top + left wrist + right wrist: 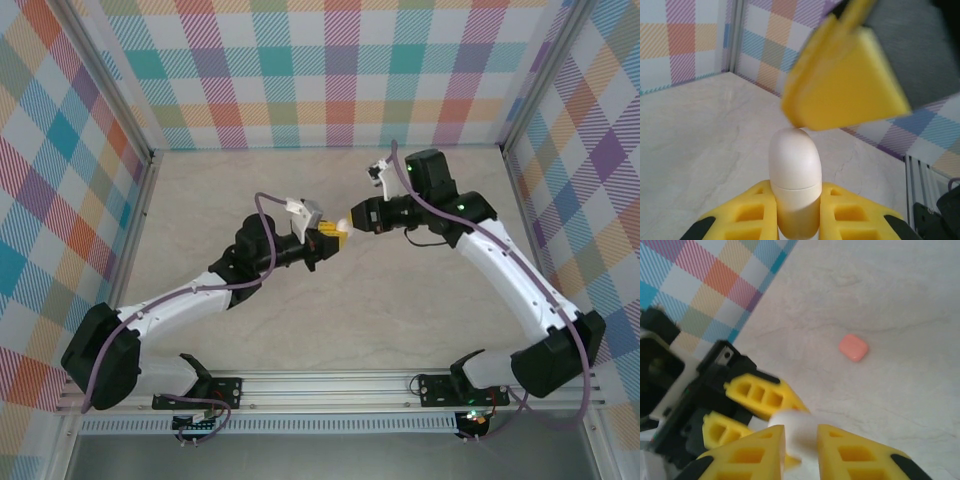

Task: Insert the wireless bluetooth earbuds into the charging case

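Now | left claw (pixel 796 194): smooth white capsule case (pixel 795 157) | table (pixel 900 285): pink rounded-square case (pixel 853 347)

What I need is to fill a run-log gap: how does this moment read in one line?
left hand: shut on white case, lid closed | right hand: at white case top, grip unclear | pink case: on table

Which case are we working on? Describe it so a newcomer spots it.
Over the middle of the table, the two grippers meet. The left gripper holds a small capsule-shaped case, the right gripper at its top. It is white; the other case, lying on the table, is pink.
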`<state>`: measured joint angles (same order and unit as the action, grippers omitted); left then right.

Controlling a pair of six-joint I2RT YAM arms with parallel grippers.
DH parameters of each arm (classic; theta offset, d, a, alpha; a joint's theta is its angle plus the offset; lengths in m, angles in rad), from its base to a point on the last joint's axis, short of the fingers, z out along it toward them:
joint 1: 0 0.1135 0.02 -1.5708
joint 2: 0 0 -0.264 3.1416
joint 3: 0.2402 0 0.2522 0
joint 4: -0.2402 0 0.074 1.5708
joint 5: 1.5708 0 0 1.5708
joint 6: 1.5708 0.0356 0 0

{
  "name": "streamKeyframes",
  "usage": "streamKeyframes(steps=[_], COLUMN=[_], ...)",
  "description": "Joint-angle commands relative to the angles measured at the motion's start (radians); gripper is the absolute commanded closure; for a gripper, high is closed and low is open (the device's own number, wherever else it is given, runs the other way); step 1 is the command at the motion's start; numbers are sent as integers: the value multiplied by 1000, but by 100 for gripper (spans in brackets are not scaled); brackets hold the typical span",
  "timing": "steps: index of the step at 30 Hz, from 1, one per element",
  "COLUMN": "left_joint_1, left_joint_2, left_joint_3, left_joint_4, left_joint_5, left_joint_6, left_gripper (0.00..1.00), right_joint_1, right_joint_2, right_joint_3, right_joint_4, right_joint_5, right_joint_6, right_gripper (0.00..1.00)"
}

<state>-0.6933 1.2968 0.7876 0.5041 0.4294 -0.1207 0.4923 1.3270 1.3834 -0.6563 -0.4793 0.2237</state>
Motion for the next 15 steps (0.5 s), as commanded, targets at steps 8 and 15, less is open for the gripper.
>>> streamKeyframes(steps=[8, 15], left_joint_1=[89, 112], left_joint_2=[11, 32], left_joint_3=[49, 94], left_joint_4=[57, -20], left_joint_5=[156, 251], left_joint_6=[-83, -92], left_gripper=[100, 100], right_joint_1=[8, 23], right_joint_2=[-236, -272], right_joint_3=[-139, -301], right_joint_4=[118, 324], right_joint_5=[270, 180], right_joint_6=[-432, -672], right_gripper=[39, 30])
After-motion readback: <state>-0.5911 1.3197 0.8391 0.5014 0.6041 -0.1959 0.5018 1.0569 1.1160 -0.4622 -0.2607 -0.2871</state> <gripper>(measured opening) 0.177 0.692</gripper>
